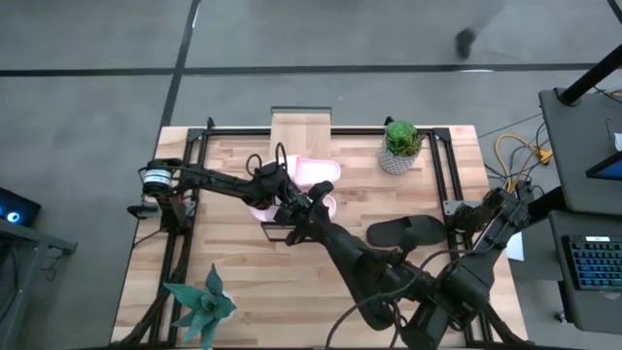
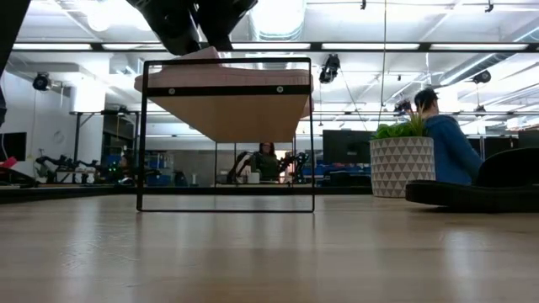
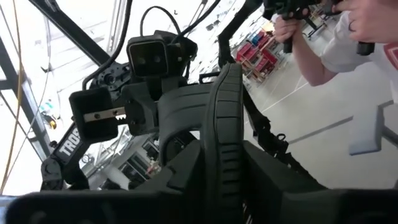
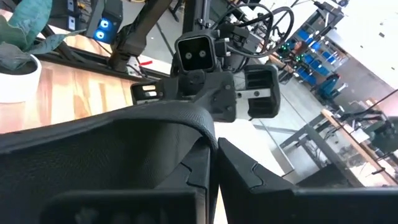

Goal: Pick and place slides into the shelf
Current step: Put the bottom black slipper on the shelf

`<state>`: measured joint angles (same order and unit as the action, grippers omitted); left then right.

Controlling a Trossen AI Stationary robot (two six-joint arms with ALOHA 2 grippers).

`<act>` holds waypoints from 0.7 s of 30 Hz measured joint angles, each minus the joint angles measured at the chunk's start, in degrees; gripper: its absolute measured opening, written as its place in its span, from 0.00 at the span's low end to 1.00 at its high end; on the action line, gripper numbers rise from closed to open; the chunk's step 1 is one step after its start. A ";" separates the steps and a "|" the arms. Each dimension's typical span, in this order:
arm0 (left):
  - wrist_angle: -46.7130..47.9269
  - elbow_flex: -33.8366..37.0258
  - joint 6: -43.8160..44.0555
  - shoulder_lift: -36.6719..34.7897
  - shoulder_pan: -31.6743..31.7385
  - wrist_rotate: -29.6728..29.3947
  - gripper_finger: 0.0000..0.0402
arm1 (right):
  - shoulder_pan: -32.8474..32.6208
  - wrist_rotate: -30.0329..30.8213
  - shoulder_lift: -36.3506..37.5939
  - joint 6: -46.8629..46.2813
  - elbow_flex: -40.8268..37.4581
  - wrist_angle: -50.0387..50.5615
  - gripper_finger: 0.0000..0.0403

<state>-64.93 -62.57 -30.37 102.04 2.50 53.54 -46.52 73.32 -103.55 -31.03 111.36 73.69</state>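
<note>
High view: shelf (image 1: pixel 301 131) is seen at the desk's (image 1: pixel 243 282) far edge, centre. Two pink slides (image 1: pixel 316 172) are seen on its plank, partly under the arms. One black slide (image 1: pixel 406 232) lies on the desk, right of centre, well apart from the shelf, so at least that one is judged left to do. Left claw (image 1: pixel 282 199) and right claw (image 1: pixel 309 216) are met mid-desk, just in front of the pink slides.

Low view: shelf plank is seen from below; a pale edge, prob. a pink slide, shows atop it under dark arm parts. Black slide (image 2: pixel 476 192) rests on the desk at right, by the plant pot (image 2: pixel 402 167).

Left wrist view: a black slide (image 3: pixel 227 124) is pinched edge-on in the left claw (image 3: pixel 217 180); the right arm's claw stands opposite.

Right wrist view: the right claw (image 4: pixel 211 174) is closed on a black slide (image 4: pixel 124 134) too, w/ the left arm facing it. Seemingly one slide is shared between both, a hand-over; 4th slide's placing is thus judged pending.
</note>
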 joint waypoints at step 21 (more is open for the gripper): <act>11.24 5.39 -1.00 -9.22 1.62 -5.22 0.08 | -0.05 0.85 0.00 18.86 10.97 -0.31 0.33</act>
<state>-53.69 -57.17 -31.38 92.82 4.13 48.32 -46.57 74.16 -103.55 -12.17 122.33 73.38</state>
